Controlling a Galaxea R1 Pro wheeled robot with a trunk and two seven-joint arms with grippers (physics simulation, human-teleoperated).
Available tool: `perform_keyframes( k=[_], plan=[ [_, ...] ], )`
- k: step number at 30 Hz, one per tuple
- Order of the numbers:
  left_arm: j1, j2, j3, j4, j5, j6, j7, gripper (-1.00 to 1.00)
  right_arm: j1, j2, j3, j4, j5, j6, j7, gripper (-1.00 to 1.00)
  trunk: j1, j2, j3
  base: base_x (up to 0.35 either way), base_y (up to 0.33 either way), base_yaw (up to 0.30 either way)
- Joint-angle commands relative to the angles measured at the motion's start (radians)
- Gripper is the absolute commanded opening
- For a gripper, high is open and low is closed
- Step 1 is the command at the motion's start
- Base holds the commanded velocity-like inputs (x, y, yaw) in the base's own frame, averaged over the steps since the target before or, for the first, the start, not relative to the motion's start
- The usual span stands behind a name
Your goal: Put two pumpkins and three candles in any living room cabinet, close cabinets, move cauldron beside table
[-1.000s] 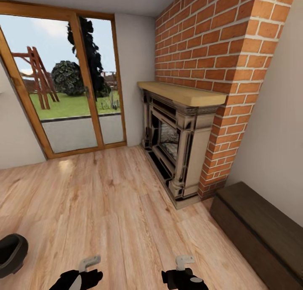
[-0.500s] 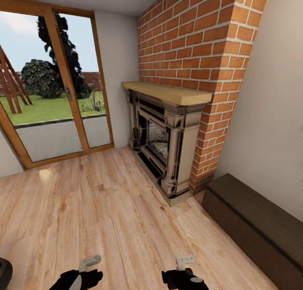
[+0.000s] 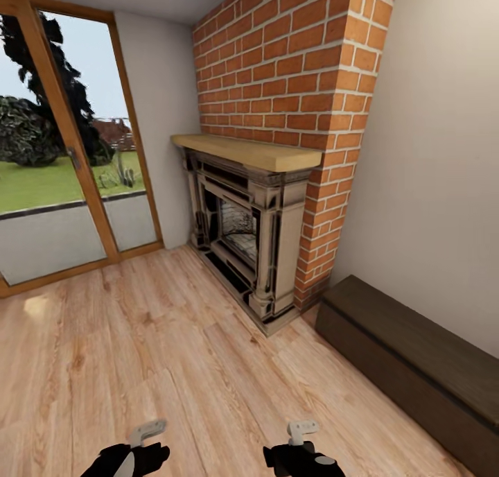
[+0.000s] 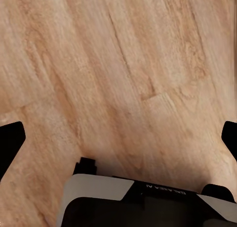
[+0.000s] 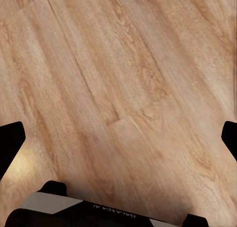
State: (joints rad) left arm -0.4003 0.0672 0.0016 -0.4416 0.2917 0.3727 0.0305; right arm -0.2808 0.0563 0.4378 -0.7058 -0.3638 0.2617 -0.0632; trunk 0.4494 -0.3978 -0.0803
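Head view: light wood floor (image 3: pixel 152 338); red-brick fireplace column (image 3: pixel 291 96) with wooden mantel (image 3: pixel 246 151) and firebox (image 3: pixel 239 234); glazed wood-framed door (image 3: pixel 62 179) at left, lawn beyond. Cabinet (image 3: pixel 416 359), long, low, dark brown, stands against the white wall (image 3: pixel 436 151) just beside the brick column, fronts flush. Left end effector (image 3: pixel 132 449) and right end effector (image 3: pixel 301 449) hang low over the floor.

Left wrist view: left end effector (image 4: pixel 118 138), fingers spread wide, nothing between; floor planks below.

Right wrist view: right end effector (image 5: pixel 118 138), likewise spread and empty above the floor.
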Motion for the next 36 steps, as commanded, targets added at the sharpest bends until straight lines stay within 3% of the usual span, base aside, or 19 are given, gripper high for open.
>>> perform_keyframes(
  k=[1,36],
  plan=[
    [0.000,0.000,0.000,-0.003,0.009,0.006,0.003,1.00,-0.001,0.000,0.004,-0.001,-0.009,0.004,-0.006,1.00,0.001,-0.002,-0.002,0.000,0.024,-0.274],
    [0.000,-0.001,-0.002,-0.002,0.007,0.002,0.003,1.00,-0.001,-0.003,0.002,-0.001,-0.010,0.004,-0.004,1.00,0.001,-0.002,-0.002,0.000,0.002,-0.274]
  ],
)
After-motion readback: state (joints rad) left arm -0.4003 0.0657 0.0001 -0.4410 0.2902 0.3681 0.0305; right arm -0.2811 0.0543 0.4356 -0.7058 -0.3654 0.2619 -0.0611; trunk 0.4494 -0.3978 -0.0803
